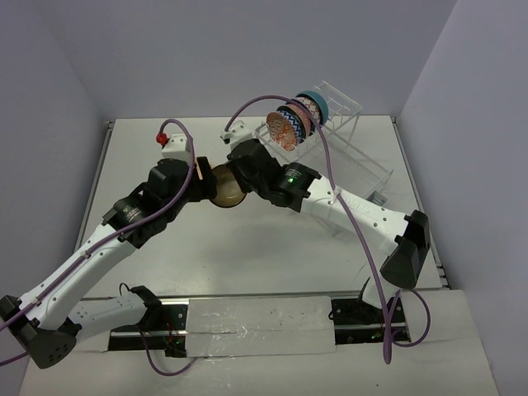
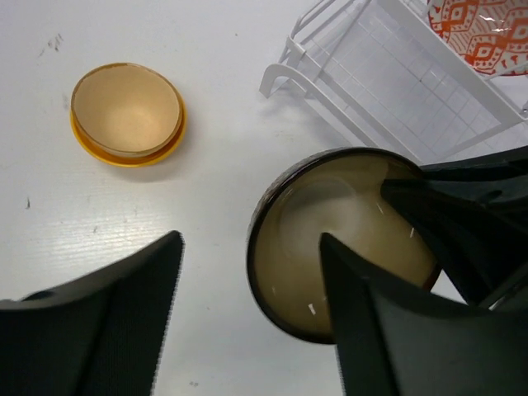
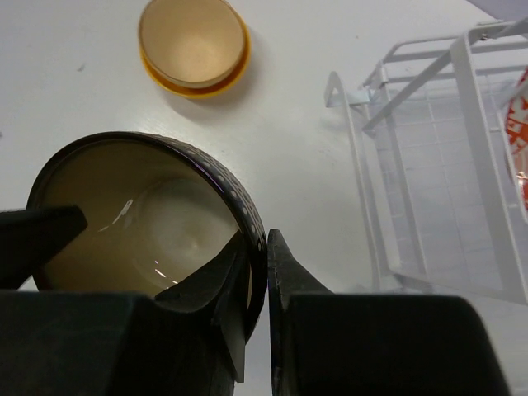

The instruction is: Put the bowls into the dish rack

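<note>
- Right wrist view: the right end effector (image 3: 256, 272) pinches the rim of the round tan bowl with a dark outside (image 3: 140, 206), one finger in, one out; the bowl is high over the white desk (image 3: 313, 49), near the white wire dish rack (image 3: 429, 165)
- the left end effector (image 2: 252, 241) is spread wide beside it, holding nothing
- I think: grip tight; lift slowly; tip the bowl on edge; slide it in beside the patterned bowls (image 1: 293, 124)
- an orange-yellow bowl (image 2: 128, 111) waits on the desk

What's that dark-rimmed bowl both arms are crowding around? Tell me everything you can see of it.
The dark-rimmed bowl is round, glossy, ceramic-looking: dark brown dimpled outside, creamy tan inside, empty. The right gripper pinches its rim, one finger inside, one outside. The open left gripper hovers over it. It is left of the dish rack; it is held high over the table.
</note>
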Controlling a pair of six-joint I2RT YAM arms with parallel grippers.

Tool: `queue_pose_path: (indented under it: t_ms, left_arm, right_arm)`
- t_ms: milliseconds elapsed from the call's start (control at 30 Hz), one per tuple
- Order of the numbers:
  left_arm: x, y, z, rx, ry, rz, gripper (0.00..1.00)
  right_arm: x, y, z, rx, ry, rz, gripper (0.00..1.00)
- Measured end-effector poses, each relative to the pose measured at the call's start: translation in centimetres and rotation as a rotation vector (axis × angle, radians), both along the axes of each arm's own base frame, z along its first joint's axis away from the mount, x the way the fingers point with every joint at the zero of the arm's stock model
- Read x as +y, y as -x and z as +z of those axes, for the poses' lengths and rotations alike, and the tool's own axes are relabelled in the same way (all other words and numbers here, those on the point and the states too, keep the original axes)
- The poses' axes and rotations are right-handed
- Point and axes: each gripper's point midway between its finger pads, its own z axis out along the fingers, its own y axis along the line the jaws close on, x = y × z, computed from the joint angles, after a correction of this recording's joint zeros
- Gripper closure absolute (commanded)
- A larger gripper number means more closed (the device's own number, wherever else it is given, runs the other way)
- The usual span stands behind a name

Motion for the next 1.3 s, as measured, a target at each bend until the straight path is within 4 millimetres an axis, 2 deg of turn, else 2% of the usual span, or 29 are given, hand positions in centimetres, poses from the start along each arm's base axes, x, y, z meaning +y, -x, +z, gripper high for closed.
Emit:
queue_pose_path:
  t_ms: [67,167,333,400,500,600,700,767,867,1000,1133,1233,1300]
  left_arm:
    - [-0.3,-0.1,0.7,-0.008,0.032,0.007,0.11]
    - [-0.4,-0.2,1.9,-0.026,0.067,0.015,0.02]
    - [-0.2,-0.8,3.8,-0.057,0.110,0.030,0.01]
    - [0.6,-1.3,3.8,-0.058,0.114,0.054,0.01]
    - [3.0,-2.7,3.6,-0.050,0.129,0.116,0.01]
    - [6.2,-4.0,2.2,-0.030,0.134,0.200,0.01]
    - [8.7,-4.5,-0.2,0.017,0.118,0.262,0.01]
    - [9.5,-4.5,-1.9,0.047,0.102,0.277,0.01]
    - [10.1,-4.4,-4.3,0.086,0.075,0.283,0.01]
    - [10.3,-4.2,-6.3,0.123,0.045,0.277,0.01]
    - [10.2,-4.1,-7.0,0.132,0.037,0.266,0.01]
    - [10.2,-4.2,-6.9,0.126,0.033,0.261,0.01]
    - [10.2,-4.2,-6.9,0.124,0.032,0.261,0.01]
  right_arm:
    - [-0.7,-0.2,-0.2,-0.010,0.034,-0.017,1.00]
    - [-1.8,-0.7,0.0,-0.046,0.085,-0.048,1.00]
    - [-5.1,-1.6,1.9,-0.135,0.172,-0.111,1.00]
    - [-7.2,-2.0,3.6,-0.178,0.189,-0.149,1.00]
    - [-11.6,-3.2,6.9,-0.248,0.200,-0.251,1.00]
    - [-16.7,-4.6,10.4,-0.322,0.231,-0.377,1.00]
    - [-21.3,-5.8,14.3,-0.403,0.243,-0.524,1.00]
    - [-24.0,-6.3,16.9,-0.466,0.254,-0.618,1.00]
    - [-26.8,-6.9,19.7,-0.552,0.284,-0.718,1.00]
    - [-29.1,-7.9,22.3,-0.648,0.325,-0.802,1.00]
    - [-30.3,-10.1,23.6,-0.712,0.362,-0.858,1.00]
    - [-30.1,-12.9,23.0,-0.733,0.399,-0.840,1.00]
    - [-29.7,-14.8,21.7,-0.726,0.438,-0.807,1.00]
